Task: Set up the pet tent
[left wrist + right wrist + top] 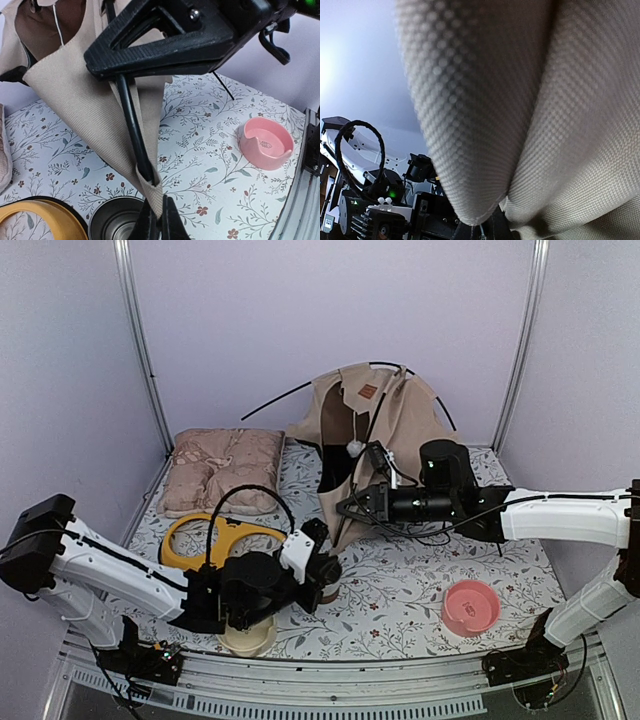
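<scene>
The tan pet tent (385, 425) stands half raised at the back centre, with a brown label (367, 392), a white pom-pom (354, 448) and thin black poles (285, 394) arching out. In the left wrist view my left gripper (161, 206) is shut on the tent's corner strap (150, 187), where a black pole (131, 130) ends. It shows in the top view (328, 575) in front of the tent. My right gripper (347, 507) is shut on the tent's front edge higher up, also seen in the left wrist view (165, 40). Tent fabric (520, 100) fills the right wrist view.
A pinkish cushion (222, 470) lies at the back left. A yellow ring (215, 540) and a cream bowl (247, 637) sit near the left arm. A steel bowl (112, 220) is just under the left gripper. A pink bowl (470, 606) sits at the front right.
</scene>
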Robot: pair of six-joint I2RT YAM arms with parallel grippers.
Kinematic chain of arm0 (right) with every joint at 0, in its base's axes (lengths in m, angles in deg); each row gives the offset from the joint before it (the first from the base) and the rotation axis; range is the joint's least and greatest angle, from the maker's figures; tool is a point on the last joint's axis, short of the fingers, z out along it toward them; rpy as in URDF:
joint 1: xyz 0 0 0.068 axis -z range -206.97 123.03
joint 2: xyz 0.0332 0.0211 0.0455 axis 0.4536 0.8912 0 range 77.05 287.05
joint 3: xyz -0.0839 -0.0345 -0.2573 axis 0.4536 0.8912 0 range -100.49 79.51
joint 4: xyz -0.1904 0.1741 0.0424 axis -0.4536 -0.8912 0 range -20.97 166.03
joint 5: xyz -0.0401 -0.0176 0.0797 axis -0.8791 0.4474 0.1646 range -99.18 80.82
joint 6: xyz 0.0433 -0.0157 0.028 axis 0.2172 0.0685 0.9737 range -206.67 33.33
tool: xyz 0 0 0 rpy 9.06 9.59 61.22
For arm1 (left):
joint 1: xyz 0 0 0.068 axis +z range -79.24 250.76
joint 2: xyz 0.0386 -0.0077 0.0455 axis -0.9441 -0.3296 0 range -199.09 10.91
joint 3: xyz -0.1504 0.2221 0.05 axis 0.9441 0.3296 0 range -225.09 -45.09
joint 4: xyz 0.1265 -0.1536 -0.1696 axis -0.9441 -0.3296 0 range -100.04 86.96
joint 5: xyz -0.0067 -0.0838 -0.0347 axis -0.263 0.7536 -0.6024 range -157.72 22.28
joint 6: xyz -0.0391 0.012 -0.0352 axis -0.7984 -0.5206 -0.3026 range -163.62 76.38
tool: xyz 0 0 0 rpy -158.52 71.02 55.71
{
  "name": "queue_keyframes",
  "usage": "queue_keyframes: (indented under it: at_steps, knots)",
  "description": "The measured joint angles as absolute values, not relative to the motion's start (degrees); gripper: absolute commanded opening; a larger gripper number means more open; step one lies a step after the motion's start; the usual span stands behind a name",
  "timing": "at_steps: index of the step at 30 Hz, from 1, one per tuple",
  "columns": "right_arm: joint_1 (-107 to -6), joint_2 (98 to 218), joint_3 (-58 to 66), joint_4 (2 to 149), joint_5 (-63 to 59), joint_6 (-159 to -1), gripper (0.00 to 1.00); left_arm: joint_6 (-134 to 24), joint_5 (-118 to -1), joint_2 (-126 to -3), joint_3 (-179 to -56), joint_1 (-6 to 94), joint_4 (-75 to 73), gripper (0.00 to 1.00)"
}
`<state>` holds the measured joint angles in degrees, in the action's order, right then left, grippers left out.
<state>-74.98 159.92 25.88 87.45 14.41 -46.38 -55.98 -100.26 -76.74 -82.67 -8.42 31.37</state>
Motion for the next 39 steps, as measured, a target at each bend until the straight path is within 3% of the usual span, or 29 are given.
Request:
queue_keyframes:
  at_steps: [39]
  knots:
    - [-79.37, 162.43, 26.43, 92.08, 4.99, -46.86, 0.00, -58.27, -89.20, -70.56, -84.53, -1.58, 18.17, 0.08]
